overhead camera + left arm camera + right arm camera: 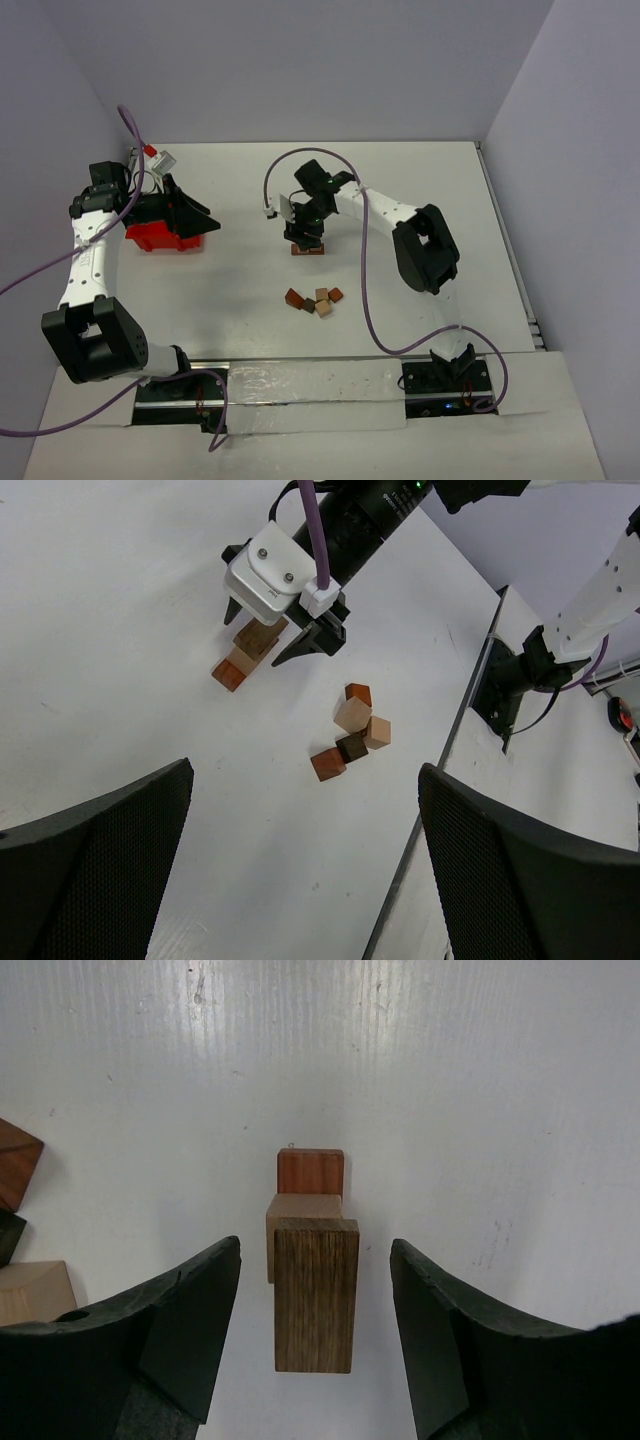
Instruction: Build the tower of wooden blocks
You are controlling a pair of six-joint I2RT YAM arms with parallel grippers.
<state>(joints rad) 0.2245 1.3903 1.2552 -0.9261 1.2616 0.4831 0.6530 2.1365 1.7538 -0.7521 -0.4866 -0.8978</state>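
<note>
Slim gaps between right claw (315, 1260) and wood block tower (316, 1305), both sides

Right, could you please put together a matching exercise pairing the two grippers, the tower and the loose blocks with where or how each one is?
Things:
1. left gripper
2. right gripper
3. wood block tower
4. loose wood blocks

States:
A. lying in a small cluster, apart from the stack
B. open wide, by the red bin
C. open, one finger on each side of the dark top block, with a gap on both sides
D. reddish block lowest, tan above it, dark brown on top

Pairs: 1-B, 2-C, 3-D, 4-A
</note>
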